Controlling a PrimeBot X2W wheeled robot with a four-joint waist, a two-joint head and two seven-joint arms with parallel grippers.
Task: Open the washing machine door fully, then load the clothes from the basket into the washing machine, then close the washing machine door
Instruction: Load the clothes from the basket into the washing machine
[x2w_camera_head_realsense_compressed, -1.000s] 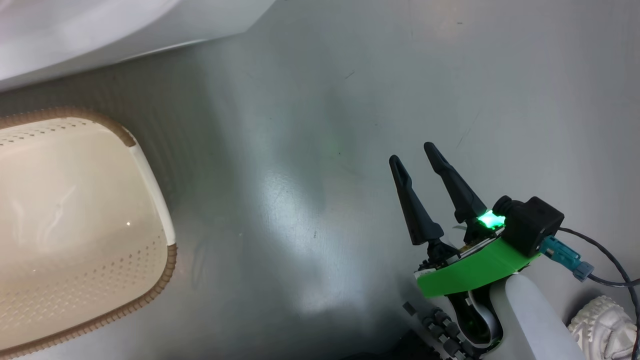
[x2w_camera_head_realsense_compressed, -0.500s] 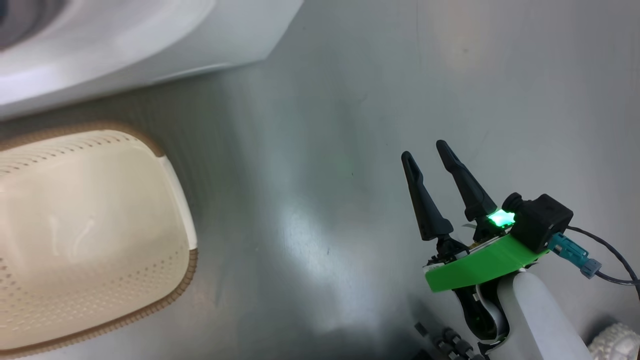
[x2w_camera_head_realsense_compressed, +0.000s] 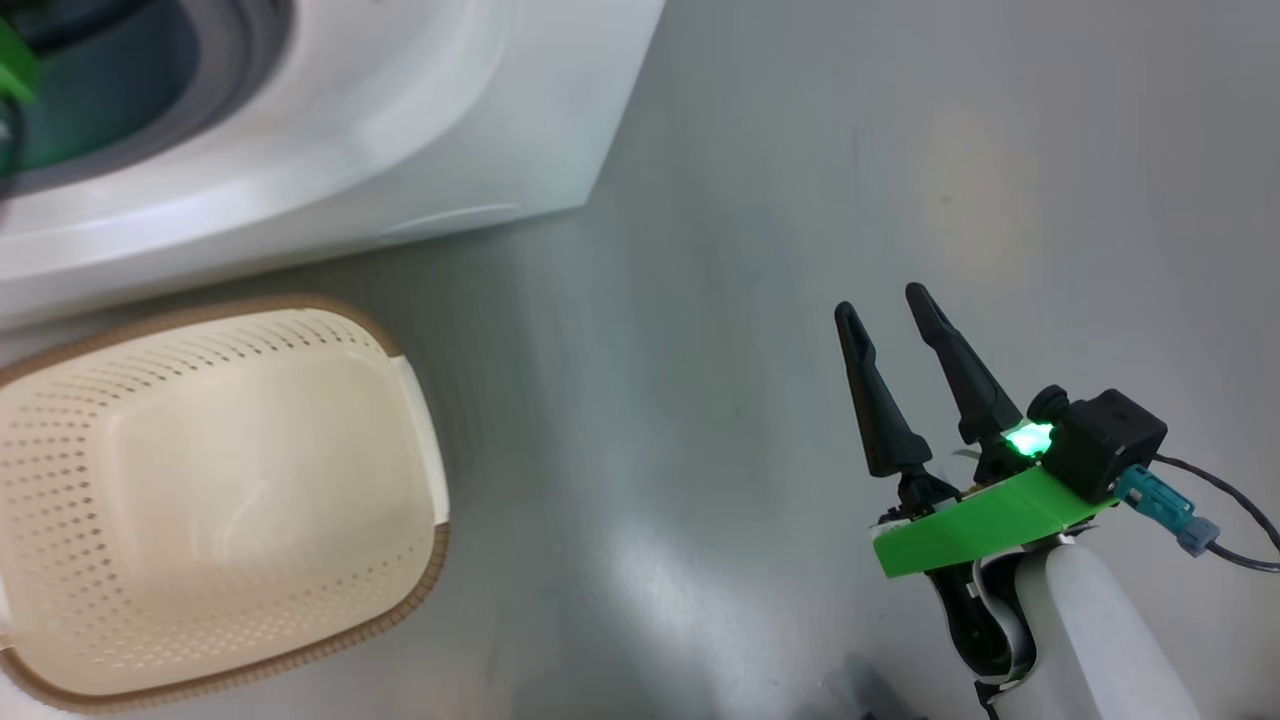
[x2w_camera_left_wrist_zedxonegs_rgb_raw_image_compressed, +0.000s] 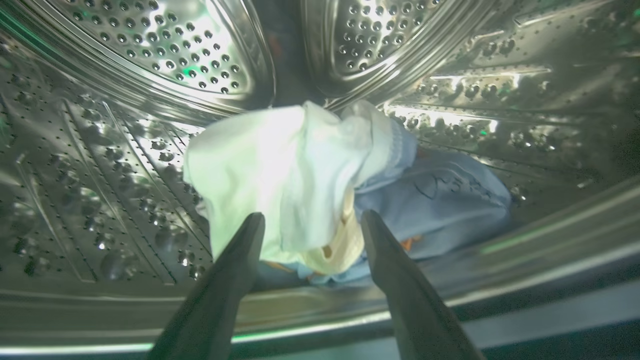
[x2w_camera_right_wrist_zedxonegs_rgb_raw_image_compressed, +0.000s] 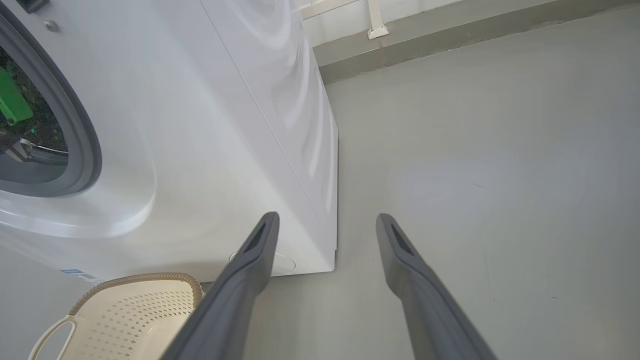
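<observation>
The cream basket (x2w_camera_head_realsense_compressed: 250, 480) stands on the floor in front of the white washing machine (x2w_camera_head_realsense_compressed: 420, 130), with nothing lying in it. In the left wrist view my left gripper (x2w_camera_left_wrist_zedxonegs_rgb_raw_image_compressed: 310, 220) is open inside the steel drum (x2w_camera_left_wrist_zedxonegs_rgb_raw_image_compressed: 150, 50), its fingers just short of a white garment (x2w_camera_left_wrist_zedxonegs_rgb_raw_image_compressed: 285, 165) that lies on a light blue one (x2w_camera_left_wrist_zedxonegs_rgb_raw_image_compressed: 440, 195). A green part of my left arm (x2w_camera_right_wrist_zedxonegs_rgb_raw_image_compressed: 12, 102) shows inside the drum opening in the right wrist view. My right gripper (x2w_camera_head_realsense_compressed: 885, 305) hangs open over bare floor, right of the basket (x2w_camera_right_wrist_zedxonegs_rgb_raw_image_compressed: 145, 315). The washing machine door is out of view.
Grey floor (x2w_camera_head_realsense_compressed: 760, 200) stretches to the right of the machine (x2w_camera_right_wrist_zedxonegs_rgb_raw_image_compressed: 240, 125). A wall base with a white post (x2w_camera_right_wrist_zedxonegs_rgb_raw_image_compressed: 372, 20) runs along the far side. A round lower flap (x2w_camera_right_wrist_zedxonegs_rgb_raw_image_compressed: 282, 262) sits near the machine's bottom corner.
The head camera has swung, bringing the machine front, the drum opening and more of the basket into view. My right gripper keeps its open pose.
</observation>
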